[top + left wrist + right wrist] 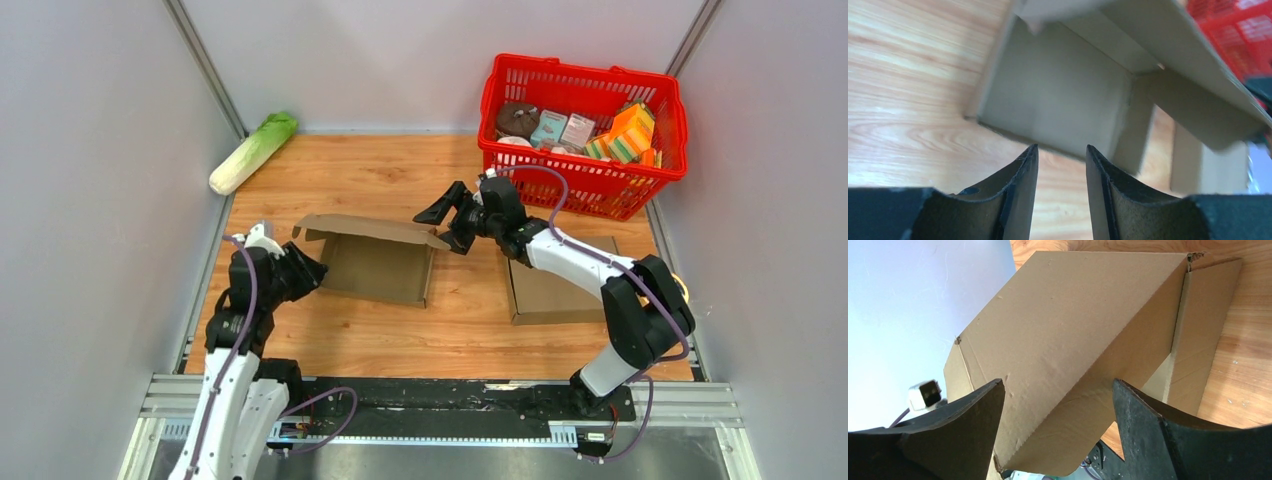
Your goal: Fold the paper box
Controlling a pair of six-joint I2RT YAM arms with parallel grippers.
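The paper box point(375, 262) lies open mid-bench, nearer the left edge. My left gripper point(312, 272) sits just beside its left side, jaws a narrow gap apart — empty. My right gripper point(447, 214) gapes wide at the right end of the raised far flap point(370, 230) — gripping nothing.

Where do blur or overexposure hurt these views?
Top external: evenly lit and sharp, the box reads clearly. Left wrist: the box floor is fairly sharp, but its right flap and the red basket smear into blur. Right wrist: cardboard is crisp; the wall at left is washed out pale, and the tool fingers read dark.
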